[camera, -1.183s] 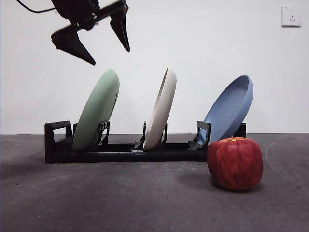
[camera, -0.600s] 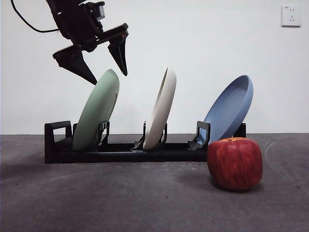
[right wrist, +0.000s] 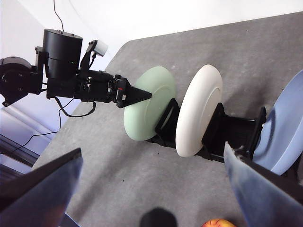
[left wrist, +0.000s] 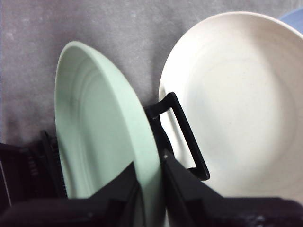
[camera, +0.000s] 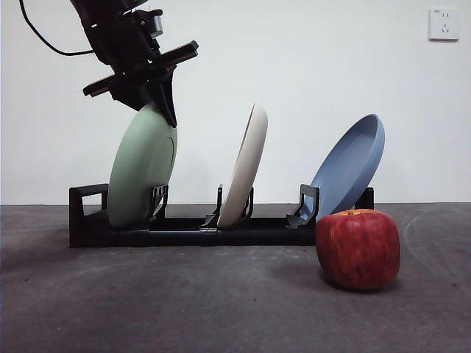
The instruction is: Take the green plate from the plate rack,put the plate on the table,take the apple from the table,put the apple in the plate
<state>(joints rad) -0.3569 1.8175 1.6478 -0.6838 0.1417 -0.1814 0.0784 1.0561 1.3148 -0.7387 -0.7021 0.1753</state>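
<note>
The green plate [camera: 143, 173] stands in the leftmost slot of the black plate rack [camera: 184, 232]. My left gripper [camera: 156, 103] has come from above and is shut on the plate's top rim. In the left wrist view the jaws pinch the rim [left wrist: 150, 187] of the green plate [left wrist: 94, 127]. The red apple [camera: 358, 248] sits on the grey table [camera: 184, 309] in front of the rack's right end. My right gripper [right wrist: 152, 149] is open and empty, high above the table; its view shows the green plate [right wrist: 149, 106], the left gripper [right wrist: 137, 94] and the apple's top [right wrist: 218, 223].
A cream-white plate [camera: 244, 165] stands in the rack's middle slot and a blue plate [camera: 353, 165] leans in the right slot, just behind the apple. A wall with a socket [camera: 444, 23] is behind the rack.
My left gripper came down from open above the green plate and shut on its top rim. The plate now stands more upright than before.
</note>
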